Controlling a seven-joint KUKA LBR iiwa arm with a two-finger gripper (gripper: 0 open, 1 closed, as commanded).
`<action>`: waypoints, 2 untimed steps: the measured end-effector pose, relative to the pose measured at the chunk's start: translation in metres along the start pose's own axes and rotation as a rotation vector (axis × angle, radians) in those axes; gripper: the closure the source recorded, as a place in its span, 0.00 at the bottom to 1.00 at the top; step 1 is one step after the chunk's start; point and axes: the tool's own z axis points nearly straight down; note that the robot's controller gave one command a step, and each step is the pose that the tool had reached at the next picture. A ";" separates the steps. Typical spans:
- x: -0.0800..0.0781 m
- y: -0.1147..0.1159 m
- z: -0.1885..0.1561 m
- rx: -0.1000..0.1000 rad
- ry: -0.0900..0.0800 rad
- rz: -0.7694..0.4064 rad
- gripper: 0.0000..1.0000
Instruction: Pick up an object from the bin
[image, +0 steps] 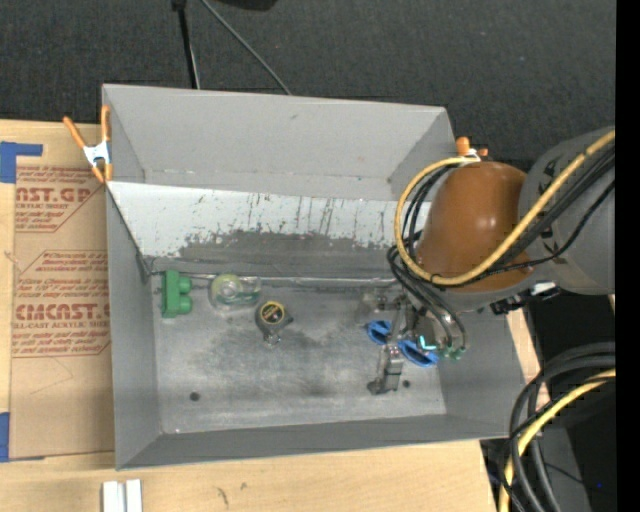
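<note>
Grey bin (280, 150), few loose things on the floor. Landmark: green block (176, 294), hard against the left wall near the back edge of the floor. Just right of the green block: clear round thing (228, 290), maybe a small glass or plastic dome, hard to say. Right of that and a bit nearer the front: dark round piece (270, 315) with a brassy rim.

Well right of the green block, on the far side of the floor: two blue parts (381, 333), small and round, on the gripper itself. They are no candidate to pick.

Gripper (386, 376) is down at floor level, with the blue parts on both sides of its metal linkage. Cannot tell whether it is open or closed, or has hold of anything.

Arm (575, 215) comes in from the right, opposite the green block. Wrist points steeply down, with an orange cover (470, 225) and looped cables (405, 225) above it.
</note>
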 end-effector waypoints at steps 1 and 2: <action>-0.011 -0.081 0.084 0.002 -0.002 0.095 0.00; -0.045 -0.088 0.098 0.001 -0.010 0.090 0.00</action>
